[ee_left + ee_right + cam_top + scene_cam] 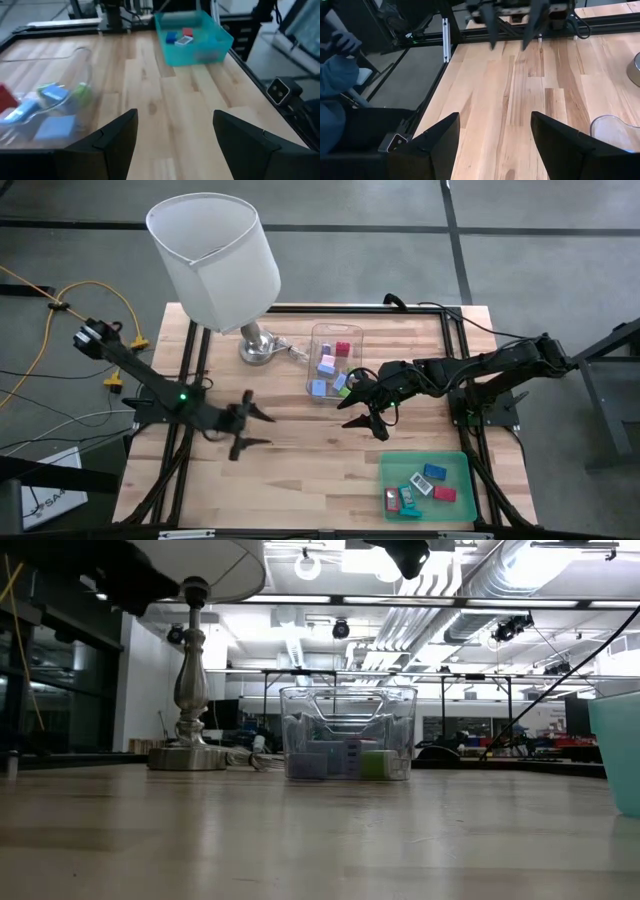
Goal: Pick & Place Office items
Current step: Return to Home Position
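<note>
Right end effector (363,428) spread, office items (327,365) in clear box (336,328) just beside

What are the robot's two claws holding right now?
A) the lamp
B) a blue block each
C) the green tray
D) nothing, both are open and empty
D: the left gripper and the right gripper both stand open over the bare table, with nothing between their fingers.
</note>
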`<act>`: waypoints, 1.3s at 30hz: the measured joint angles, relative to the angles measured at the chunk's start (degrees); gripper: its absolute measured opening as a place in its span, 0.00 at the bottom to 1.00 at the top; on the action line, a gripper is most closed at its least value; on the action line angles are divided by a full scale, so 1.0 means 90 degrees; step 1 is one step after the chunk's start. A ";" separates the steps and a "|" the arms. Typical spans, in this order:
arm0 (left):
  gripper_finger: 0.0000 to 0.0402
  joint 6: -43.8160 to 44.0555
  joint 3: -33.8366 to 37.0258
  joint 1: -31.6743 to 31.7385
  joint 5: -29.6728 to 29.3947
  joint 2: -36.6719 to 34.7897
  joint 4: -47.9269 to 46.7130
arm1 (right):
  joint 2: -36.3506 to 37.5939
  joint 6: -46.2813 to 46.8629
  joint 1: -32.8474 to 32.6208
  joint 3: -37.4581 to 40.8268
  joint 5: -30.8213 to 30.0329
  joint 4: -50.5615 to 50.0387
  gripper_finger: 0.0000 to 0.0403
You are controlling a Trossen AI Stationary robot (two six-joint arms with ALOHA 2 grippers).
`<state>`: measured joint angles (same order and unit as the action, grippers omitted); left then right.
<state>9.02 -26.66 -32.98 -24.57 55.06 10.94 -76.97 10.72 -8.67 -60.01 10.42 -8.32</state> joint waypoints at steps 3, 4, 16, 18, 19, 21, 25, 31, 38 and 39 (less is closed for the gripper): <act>0.62 0.0041 0.0461 0.0105 -0.0011 -0.0830 -0.0024 | 0.0000 0.0001 -0.0002 0.0000 -0.0001 0.0000 0.58; 0.62 0.0098 0.0590 0.0143 -0.0018 -0.1112 -0.0019 | 0.0000 0.0000 0.0000 -0.0001 0.0001 0.0000 0.58; 0.62 -0.0192 0.1657 0.0571 0.1131 -0.3318 -0.0020 | 0.0000 -0.0002 -0.0001 0.0000 0.0002 0.0005 0.58; 0.62 -0.0193 0.1799 0.0649 0.1198 -0.3517 -0.0015 | 0.0000 0.0000 -0.0001 0.0000 0.0002 0.0004 0.58; 0.62 -0.0194 0.1868 0.0695 0.1201 -0.3632 -0.0015 | 0.0000 0.0001 0.0000 0.0000 0.0001 0.0002 0.58; 0.62 -0.0189 0.2014 0.0795 0.1201 -0.3834 -0.0017 | 0.0000 -0.0002 -0.0002 0.0000 0.0002 0.0002 0.58; 0.62 -0.0187 0.2249 0.0961 0.1202 -0.4157 -0.0014 | 0.0000 -0.0001 0.0000 0.0000 0.0002 0.0002 0.58; 0.62 -0.0183 0.2598 0.1237 0.1203 -0.4425 0.0198 | 0.0000 -0.0001 -0.0001 -0.0001 0.0002 0.0000 0.58; 0.62 -0.0189 0.2754 0.1418 0.1208 -0.4461 0.0381 | 0.0000 -0.0002 -0.0002 0.0000 0.0002 0.0000 0.58; 0.62 -0.0190 0.2768 0.1438 0.1208 -0.4461 0.0381 | 0.0000 -0.0002 -0.0001 0.0000 0.0002 0.0000 0.58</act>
<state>7.30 -1.75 -20.04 -13.69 14.92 14.37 -76.97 10.70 -8.68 -60.01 10.44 -8.32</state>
